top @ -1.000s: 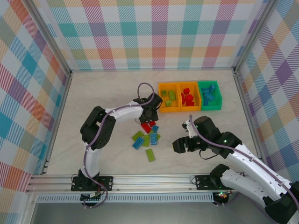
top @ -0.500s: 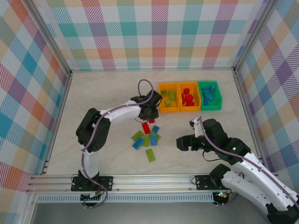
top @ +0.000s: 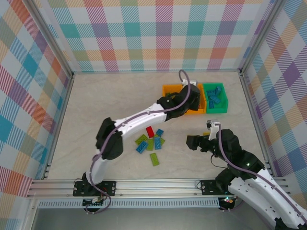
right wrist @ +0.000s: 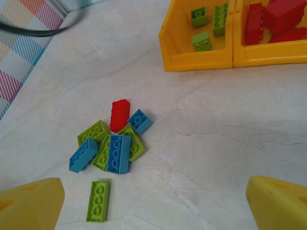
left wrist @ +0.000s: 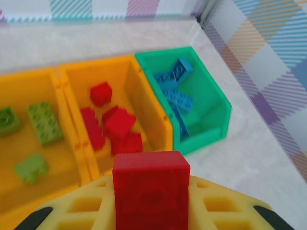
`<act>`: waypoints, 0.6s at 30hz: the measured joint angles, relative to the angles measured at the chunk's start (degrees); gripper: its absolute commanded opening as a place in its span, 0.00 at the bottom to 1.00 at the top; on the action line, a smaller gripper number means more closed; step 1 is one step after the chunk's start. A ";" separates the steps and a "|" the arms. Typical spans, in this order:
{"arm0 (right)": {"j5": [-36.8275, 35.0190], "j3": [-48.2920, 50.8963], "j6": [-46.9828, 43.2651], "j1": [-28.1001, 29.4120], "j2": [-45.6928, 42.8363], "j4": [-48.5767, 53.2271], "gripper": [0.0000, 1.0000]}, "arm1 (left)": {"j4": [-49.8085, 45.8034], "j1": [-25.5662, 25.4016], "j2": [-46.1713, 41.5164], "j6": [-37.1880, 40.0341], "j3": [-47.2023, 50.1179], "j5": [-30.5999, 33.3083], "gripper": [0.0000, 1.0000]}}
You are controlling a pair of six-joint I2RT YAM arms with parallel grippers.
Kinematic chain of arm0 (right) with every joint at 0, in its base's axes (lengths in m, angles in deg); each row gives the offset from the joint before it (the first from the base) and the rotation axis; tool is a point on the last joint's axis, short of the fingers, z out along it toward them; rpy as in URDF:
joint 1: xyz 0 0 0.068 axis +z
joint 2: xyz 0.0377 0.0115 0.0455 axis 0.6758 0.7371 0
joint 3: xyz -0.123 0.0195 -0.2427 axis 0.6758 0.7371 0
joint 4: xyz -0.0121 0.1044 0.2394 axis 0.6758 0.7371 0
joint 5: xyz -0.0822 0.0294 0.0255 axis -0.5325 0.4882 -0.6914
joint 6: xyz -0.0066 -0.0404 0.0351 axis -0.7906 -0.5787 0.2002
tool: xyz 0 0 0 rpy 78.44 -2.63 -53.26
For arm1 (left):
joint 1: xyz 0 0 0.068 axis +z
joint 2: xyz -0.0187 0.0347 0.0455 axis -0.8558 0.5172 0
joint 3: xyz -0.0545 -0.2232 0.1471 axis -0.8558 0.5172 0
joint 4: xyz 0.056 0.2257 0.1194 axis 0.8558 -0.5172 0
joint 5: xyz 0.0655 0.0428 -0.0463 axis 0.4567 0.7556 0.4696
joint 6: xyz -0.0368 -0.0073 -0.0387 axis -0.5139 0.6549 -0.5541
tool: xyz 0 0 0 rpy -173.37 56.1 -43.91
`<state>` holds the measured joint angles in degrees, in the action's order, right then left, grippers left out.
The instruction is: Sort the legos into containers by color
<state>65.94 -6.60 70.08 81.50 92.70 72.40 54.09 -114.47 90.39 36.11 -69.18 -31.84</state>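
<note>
The right end effector [right wrist: 153, 206] hangs spread wide over the tabletop [right wrist: 216, 143], just short of the loose legos [right wrist: 114, 143]. Farther out, the left end effector [top: 189, 98] pinches a red brick [left wrist: 150, 187], seemingly above the orange bin of reds [left wrist: 96, 63], with the green bin [left wrist: 211, 103] beside it.

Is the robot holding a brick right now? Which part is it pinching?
Yes. The left arm's yellow fingers pinch a small red plastic brick by one end. The right arm's fingers are open and hold nothing.
</note>
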 measured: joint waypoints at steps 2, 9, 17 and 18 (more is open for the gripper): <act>-0.42 0.00 0.04 0.00 -0.55 -0.04 1.00 | -0.55 0.92 6.95 1.66 -7.93 0.94 0.23; -0.68 0.00 0.26 0.00 -2.75 1.05 1.00 | -1.79 4.87 22.93 4.76 -26.08 0.55 0.35; -0.68 0.00 0.24 0.00 -2.34 1.49 1.00 | -1.18 7.23 25.59 6.73 -29.81 -0.85 0.56; -0.68 0.00 0.24 0.00 -2.01 1.49 1.00 | -1.18 7.21 25.53 6.88 -30.14 -1.27 0.56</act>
<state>65.26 -6.60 70.32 81.50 90.69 73.88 52.91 -107.25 115.91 43.00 -99.33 -33.11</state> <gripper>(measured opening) 0.997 0.547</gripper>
